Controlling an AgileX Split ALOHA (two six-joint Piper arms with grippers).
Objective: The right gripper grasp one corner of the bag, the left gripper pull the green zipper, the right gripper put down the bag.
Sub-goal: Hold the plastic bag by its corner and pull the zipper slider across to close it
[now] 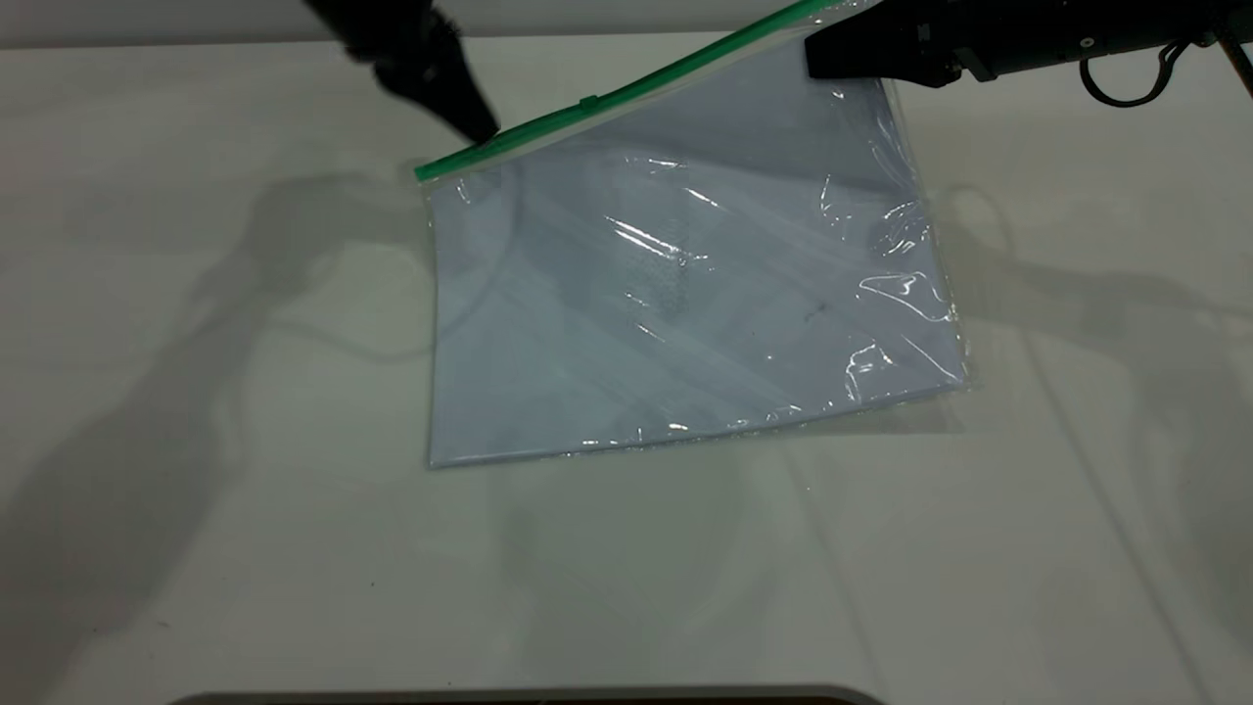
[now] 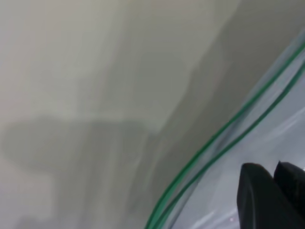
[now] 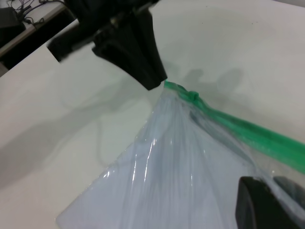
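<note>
The bag (image 1: pixel 685 294) is a clear pouch with pale bluish paper inside. Its near edge rests on the table and its far right corner is lifted. My right gripper (image 1: pixel 817 54) is shut on that corner; in the right wrist view (image 3: pixel 271 181) the film runs between its fingers. The green zipper (image 1: pixel 636 88) slopes up to the right, with its slider tab (image 1: pixel 587 101) about a third of the way from the low end. My left gripper (image 1: pixel 480 127) has its fingers (image 2: pixel 257 191) close together, tip at the zipper's low left end (image 3: pixel 167 85). I see nothing between them.
The white table (image 1: pixel 245 441) lies all around the bag. A dark curved rim (image 1: pixel 529 697) shows at the near edge. The table's far edge (image 1: pixel 147 44) runs just behind the left arm. Dark gear with cables (image 3: pixel 12 21) sits off the table.
</note>
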